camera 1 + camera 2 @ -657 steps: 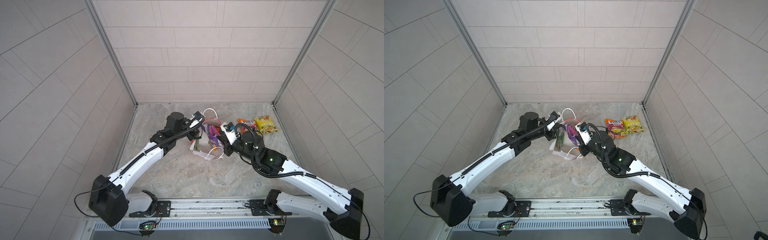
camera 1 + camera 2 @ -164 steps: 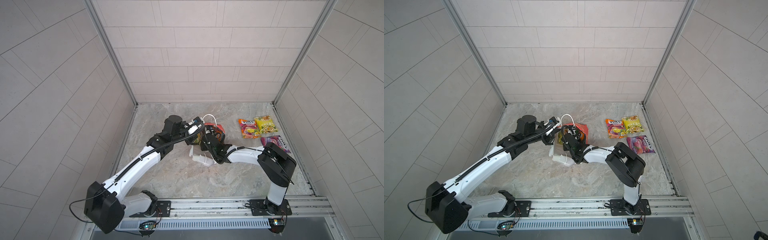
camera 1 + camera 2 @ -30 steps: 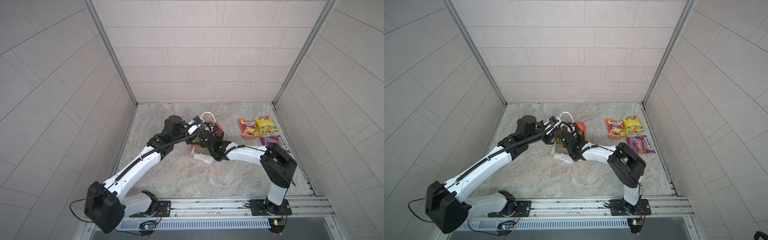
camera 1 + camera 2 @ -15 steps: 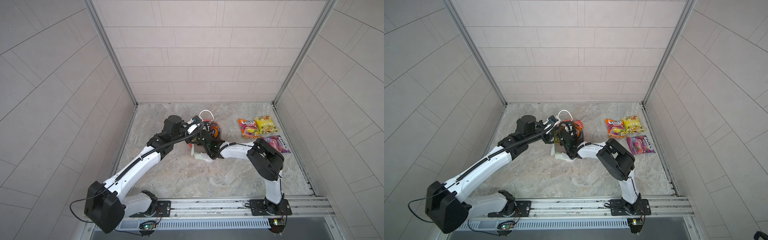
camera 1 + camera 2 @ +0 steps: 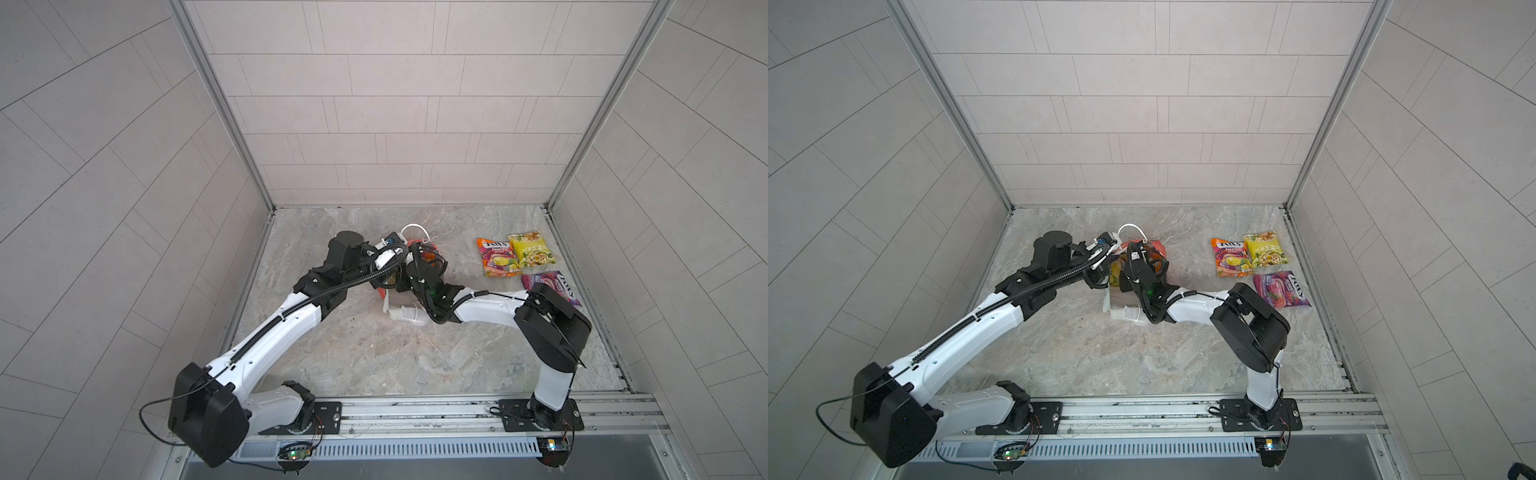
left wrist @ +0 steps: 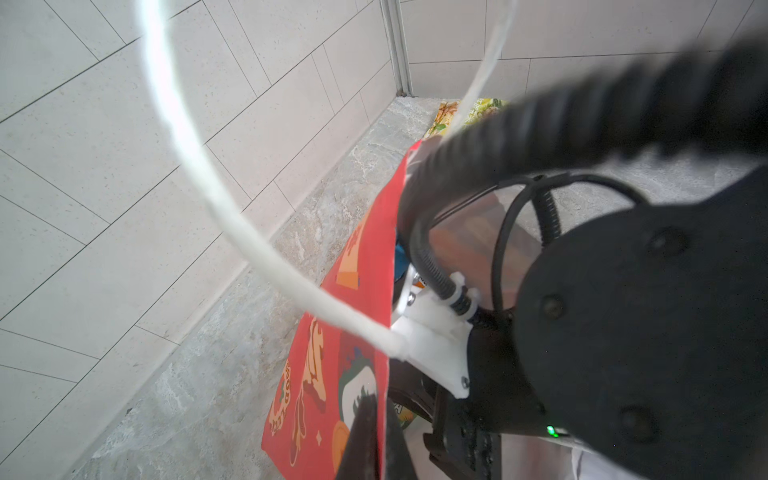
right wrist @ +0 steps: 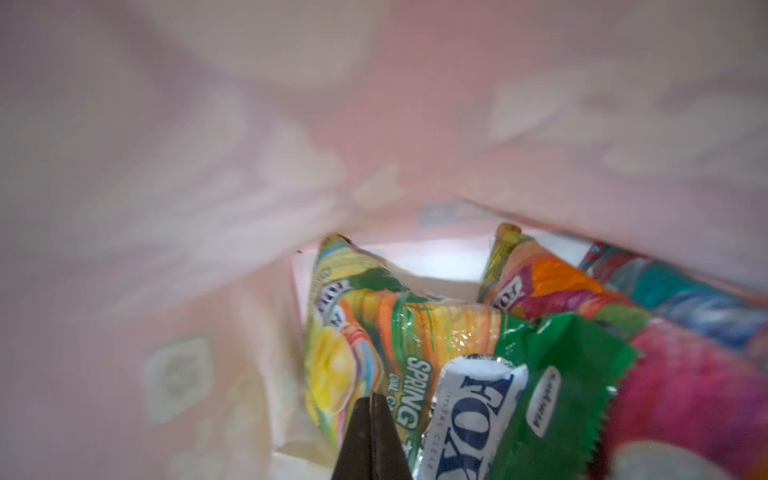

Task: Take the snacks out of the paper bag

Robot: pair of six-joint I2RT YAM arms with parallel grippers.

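The bag (image 5: 430, 254) (image 5: 1156, 249) sits mid-bench (image 5: 353, 357). Well apart to its right, three packets lie on the bench. Two packets (image 5: 496, 257) (image 5: 1264, 249) are side by side, touching, nearer the back wall (image 5: 395, 124). A third packet (image 5: 548, 280) (image 5: 1281, 289) lies just in front of them. More packets (image 7: 374, 332) lie inside the bag, with the right fingers (image 7: 357, 440) among them.

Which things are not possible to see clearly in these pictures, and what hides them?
Number of packets left in the bag: right wrist view, they overlap and the frame edge cuts them; both top views, arms cover the mouth.
Whether the shut right tool pinches a packet: right wrist view, the frame edge cuts it off.
How the left tool grips the bag: left wrist view, mostly out of frame; top views, cables cover it.
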